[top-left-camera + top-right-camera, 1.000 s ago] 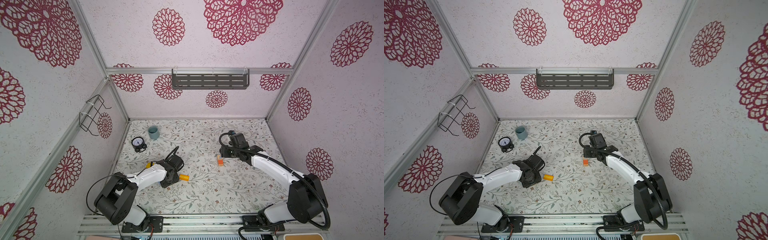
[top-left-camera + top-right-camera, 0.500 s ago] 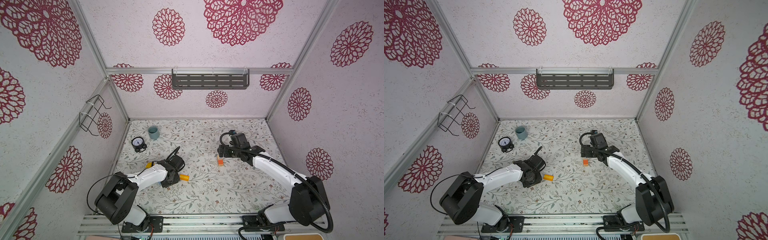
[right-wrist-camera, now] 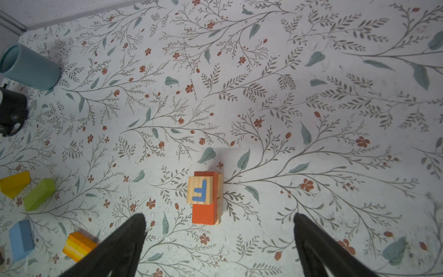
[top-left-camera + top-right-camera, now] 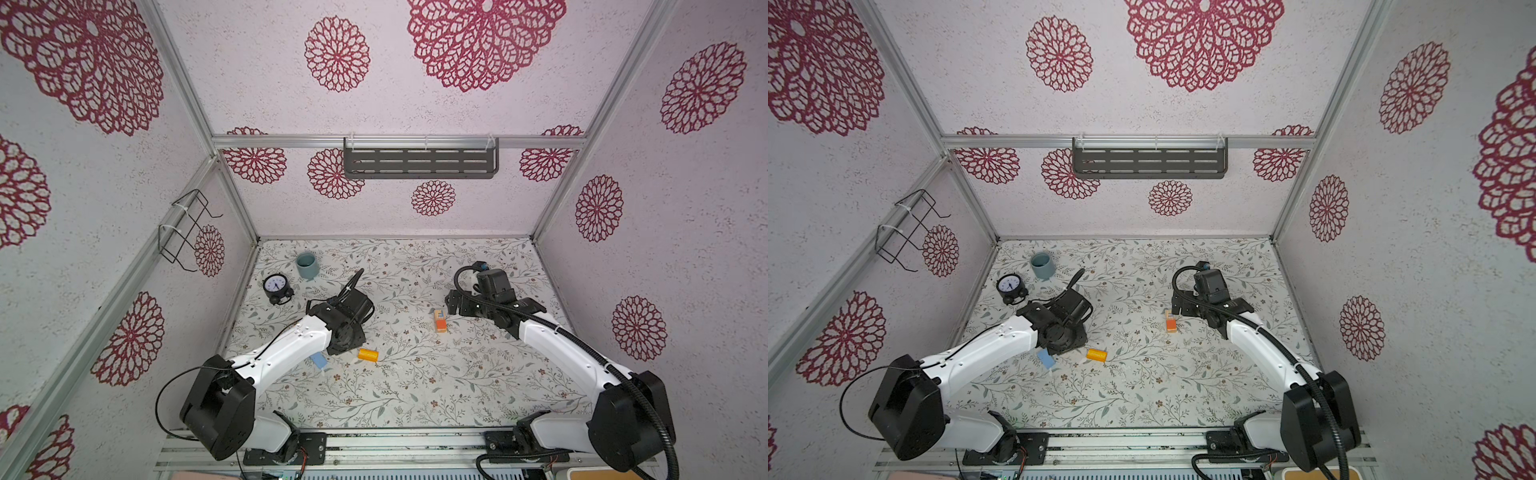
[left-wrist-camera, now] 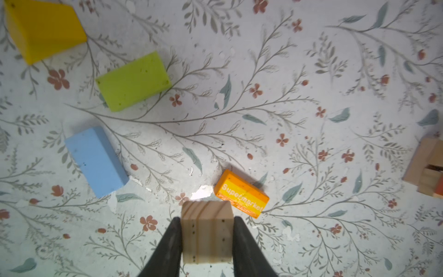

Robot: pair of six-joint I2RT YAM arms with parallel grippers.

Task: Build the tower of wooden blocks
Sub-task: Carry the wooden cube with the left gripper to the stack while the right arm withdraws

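In the left wrist view my left gripper (image 5: 206, 219) is shut on a plain wooden cube (image 5: 206, 236) beside the orange rectangular block. A light blue block (image 5: 96, 160), a green block (image 5: 133, 80) and a yellow block (image 5: 43, 28) lie on the floral mat. The tower (image 3: 206, 211) is a letter cube marked F (image 3: 201, 190) on an orange block over plain wood, seen in both top views (image 4: 439, 322) (image 4: 1170, 322). My right gripper (image 3: 219, 215) stands open just above and behind the tower, holding nothing.
A grey-blue cup (image 4: 306, 265) and a round black alarm clock (image 4: 276, 286) stand at the back left of the mat. A wire basket (image 4: 187, 228) hangs on the left wall and a dark shelf (image 4: 419, 158) on the back wall.
My right gripper's jaws have opened wide and let go of the tower's top cube. The left jaws have closed on the wooden cube.
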